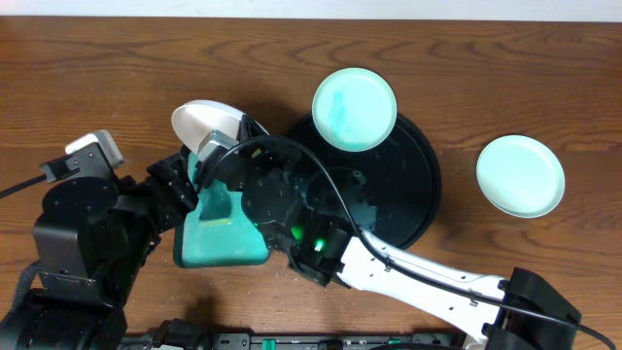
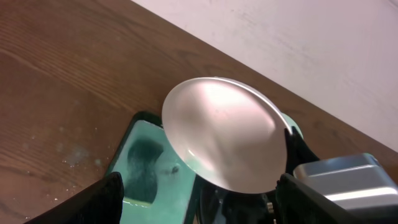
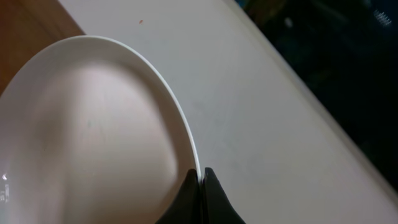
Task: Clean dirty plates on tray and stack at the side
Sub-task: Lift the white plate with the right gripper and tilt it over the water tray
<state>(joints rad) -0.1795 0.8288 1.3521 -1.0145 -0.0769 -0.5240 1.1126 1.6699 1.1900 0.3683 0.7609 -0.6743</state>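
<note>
A white plate (image 1: 206, 121) is held tilted above a teal wash bin (image 1: 222, 243); it shows in the middle of the left wrist view (image 2: 224, 137) and fills the left half of the right wrist view (image 3: 93, 137). My right gripper (image 3: 200, 177) is shut on the plate's rim and reaches in over the bin (image 1: 236, 136). My left gripper (image 2: 205, 199) is open and empty just beside the plate, its fingers wide apart over the bin (image 2: 143, 155). A teal plate (image 1: 354, 109) lies on the black round tray (image 1: 413, 194). Another teal plate (image 1: 520, 175) lies on the table to the right.
The wooden table (image 1: 117, 68) runs to a pale wall at the back. The right arm (image 1: 408, 277) crosses from the bottom right over the tray's front. The left arm's base (image 1: 83, 233) stands at the left front.
</note>
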